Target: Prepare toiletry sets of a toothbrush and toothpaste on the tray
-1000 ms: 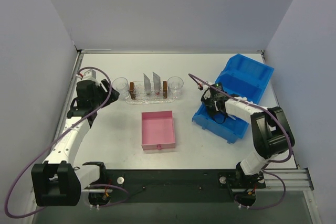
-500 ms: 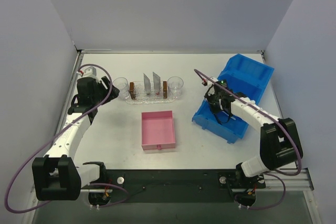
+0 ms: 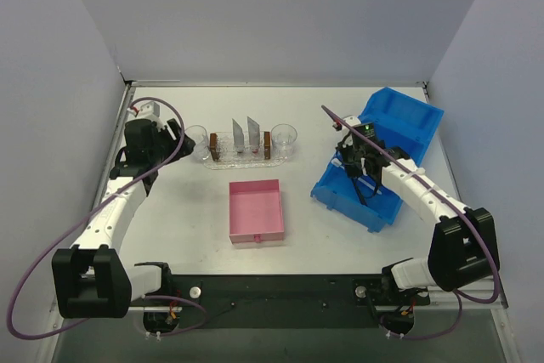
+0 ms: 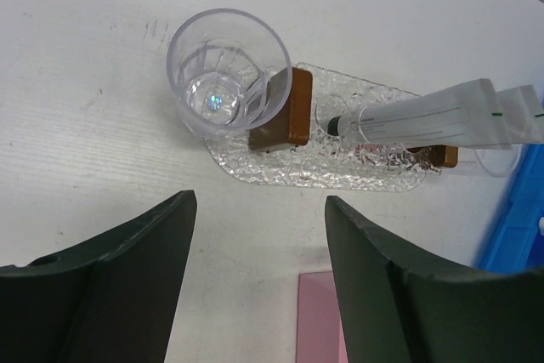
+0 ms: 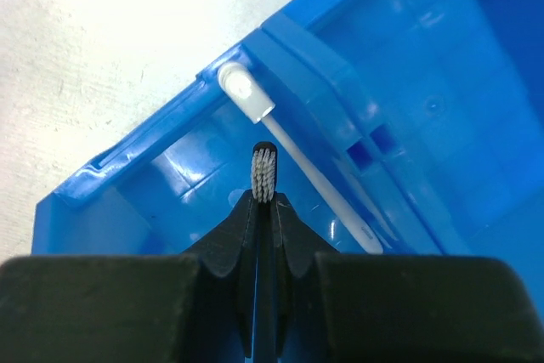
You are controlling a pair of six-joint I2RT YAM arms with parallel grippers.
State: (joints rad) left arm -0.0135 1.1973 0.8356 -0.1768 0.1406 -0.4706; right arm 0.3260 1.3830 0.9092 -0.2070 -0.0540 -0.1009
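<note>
Where sight fails: left cup [image 4: 228, 70] sits at left end of tray [image 4: 280, 178], against a brown block [image 4: 280, 112]; on the rim or just off it, can't tell. Handle of toothbrush [image 5: 264, 172] sticks out of right gripper [image 5: 264, 197] toward the front, the bristle head shows too. From top cam the brush's dark handle can be picked out. White stick [image 5: 297, 172] lies in blue bin [image 5: 408, 57], no bristles visible on it.
Tray axis: runs L–R toward back of table, behind pink box [image 3: 256, 210].
Toothpaste [image 3: 239, 135]: 2 tubes on tray betw. the blocks, upright, cap down, flat wide end up.
Toothbrush axis: across the R fingers, head poking past the tips, over bin interior.
L arm: reaches fwd up the left side; left gripper [image 4: 259, 201] near tray's left end by left cup, jaws wide apart, nothing betw. them.
R arm: stretched fwd-left over the bin; jaws pinched tight on toothbrush.
</note>
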